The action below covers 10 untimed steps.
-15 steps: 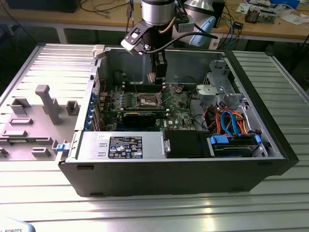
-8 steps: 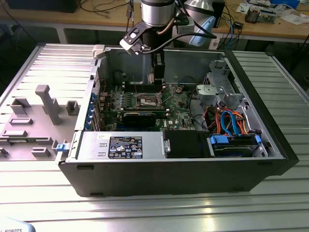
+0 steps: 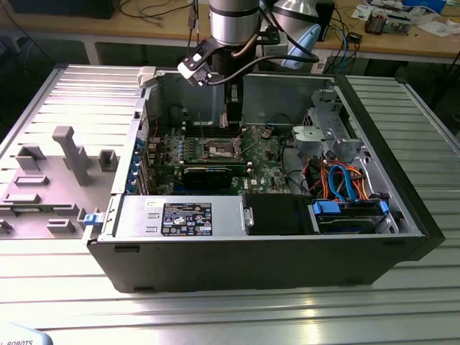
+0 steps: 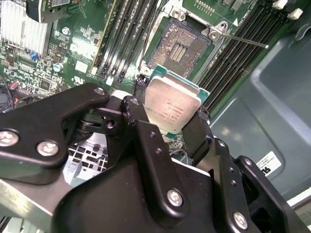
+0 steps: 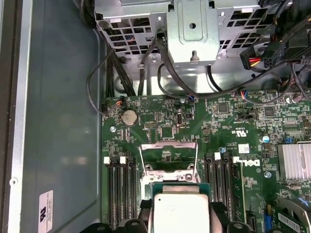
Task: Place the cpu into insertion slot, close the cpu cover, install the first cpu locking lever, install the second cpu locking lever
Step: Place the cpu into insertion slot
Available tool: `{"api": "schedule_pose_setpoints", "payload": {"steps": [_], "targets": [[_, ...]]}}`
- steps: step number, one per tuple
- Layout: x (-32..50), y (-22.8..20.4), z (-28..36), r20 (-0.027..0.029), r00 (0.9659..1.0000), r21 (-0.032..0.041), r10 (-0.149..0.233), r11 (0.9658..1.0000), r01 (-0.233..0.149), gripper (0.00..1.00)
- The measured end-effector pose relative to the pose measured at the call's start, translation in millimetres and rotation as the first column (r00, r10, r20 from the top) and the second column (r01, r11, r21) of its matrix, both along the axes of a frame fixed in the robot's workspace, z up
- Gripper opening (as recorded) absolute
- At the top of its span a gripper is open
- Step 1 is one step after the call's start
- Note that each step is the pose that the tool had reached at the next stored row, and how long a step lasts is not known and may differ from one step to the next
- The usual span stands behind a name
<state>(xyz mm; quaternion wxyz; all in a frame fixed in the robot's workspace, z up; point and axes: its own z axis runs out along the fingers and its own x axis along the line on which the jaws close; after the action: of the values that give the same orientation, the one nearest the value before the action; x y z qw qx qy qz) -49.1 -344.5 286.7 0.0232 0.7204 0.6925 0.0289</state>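
Right, exterior view first. The arm reaches down into the open case (image 3: 251, 267). The gripper (image 3: 233, 129) is low over the board, just beside the slot (image 3: 219, 149), on its far side and a touch toward the exterior view's right.

Second wrist view: the fingers (image 4: 143, 131) are clenched on the cpu (image 4: 172, 109), one on each of two opposite edges, with its metal top facing the camera. The gripper (image 4: 170, 120) holds it above the board. It isn't seated and looks clear of the rim. The slot (image 4: 182, 46) lies just past the fingertips, with its pin field bare and nothing lying over it. A lever (image 4: 245, 42) pokes out sideways from one slot corner, clear of the opening.

First wrist view: the cpu (image 5: 181, 211) is pinched between the black fingers (image 5: 219, 214), and the slot's silver frame (image 5: 168, 162) is dead ahead of it. The heat sink (image 5: 295, 162) is well apart from both.

My read is that the key offset is a short way forward from the fingertips and then down. The chip is a little longer than it is wide, with its long axis running toward the slot. Its edges look roughly parallel to the slot rim, so I'd guess it needs little twist.
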Motion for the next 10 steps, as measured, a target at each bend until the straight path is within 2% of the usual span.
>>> {"api": "schedule_pose_setpoints", "payload": {"steps": [10], "targets": [[0.0, 0.0, -3.4, 0.0, 1.0, 0.0, 0.0, 1.0, 0.0, 0.54]]}}
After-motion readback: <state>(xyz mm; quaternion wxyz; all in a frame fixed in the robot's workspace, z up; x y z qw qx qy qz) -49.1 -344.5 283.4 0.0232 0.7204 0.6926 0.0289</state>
